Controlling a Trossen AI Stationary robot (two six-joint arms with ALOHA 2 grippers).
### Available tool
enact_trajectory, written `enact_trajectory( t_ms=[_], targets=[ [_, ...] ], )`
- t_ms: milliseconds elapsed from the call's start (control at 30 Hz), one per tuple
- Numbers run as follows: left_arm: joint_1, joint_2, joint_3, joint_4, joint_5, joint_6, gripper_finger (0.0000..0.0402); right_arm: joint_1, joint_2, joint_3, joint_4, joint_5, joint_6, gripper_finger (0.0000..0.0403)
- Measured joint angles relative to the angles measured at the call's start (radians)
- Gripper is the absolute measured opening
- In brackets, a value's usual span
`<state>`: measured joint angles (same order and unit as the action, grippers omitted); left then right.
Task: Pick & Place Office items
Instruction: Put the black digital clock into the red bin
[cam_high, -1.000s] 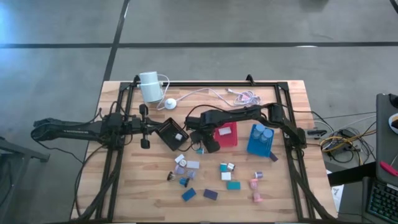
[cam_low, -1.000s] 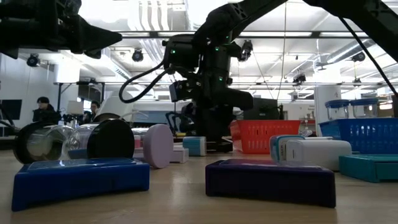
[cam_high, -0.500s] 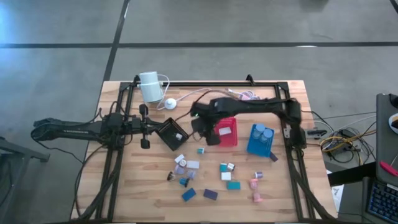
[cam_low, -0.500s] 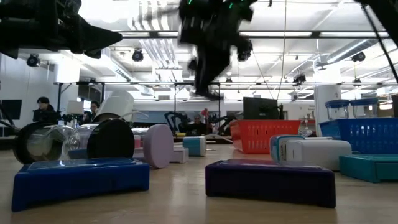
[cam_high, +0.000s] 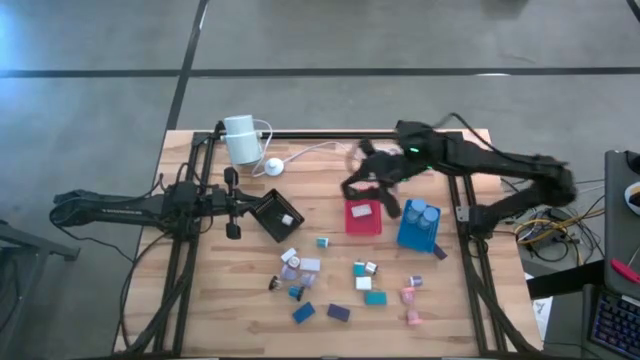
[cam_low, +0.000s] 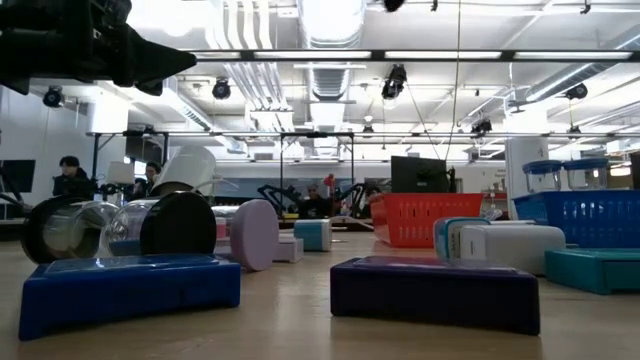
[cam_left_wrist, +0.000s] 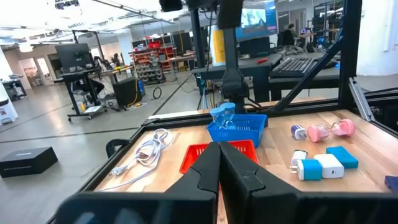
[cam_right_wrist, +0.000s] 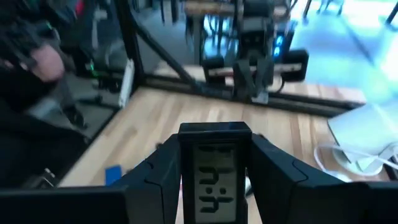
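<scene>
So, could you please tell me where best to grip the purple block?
Across its two long sides at mid-length, coming straight down: the purple block lies flat and low, and the blue block sits apart, off one end.

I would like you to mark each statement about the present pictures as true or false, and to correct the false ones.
1. The right gripper is shut on a small black digital clock. True.
2. The red square tray is empty. False: a white piece lies in it.
3. The left gripper is shut and holds nothing. True.
4. The white cylinder with its cable stands in the blue square tray. False: it stands at the table's far left corner, apart from the trays.
5. The right gripper is above the loose pieces. False: it is above the table's far side, near the red square tray.
</scene>
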<state>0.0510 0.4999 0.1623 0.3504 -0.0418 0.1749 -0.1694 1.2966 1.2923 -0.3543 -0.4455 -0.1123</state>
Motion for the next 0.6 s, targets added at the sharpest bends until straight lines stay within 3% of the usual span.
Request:
enact_trajectory(
  t_ms=[367, 600],
  targets=[
    [0.000, 0.000, 0.003, 0.001, 0.000, -0.001, 0.0012, -0.015, -0.477, -0.472, 0.289, 0.073, 0.097, 0.0138],
    [0.000, -0.001, 0.003, 0.000, 0.000, -0.008, 0.0012, -0.018, -0.697, -0.708, 0.424, 0.111, 0.164, 0.0138]
  ],
)
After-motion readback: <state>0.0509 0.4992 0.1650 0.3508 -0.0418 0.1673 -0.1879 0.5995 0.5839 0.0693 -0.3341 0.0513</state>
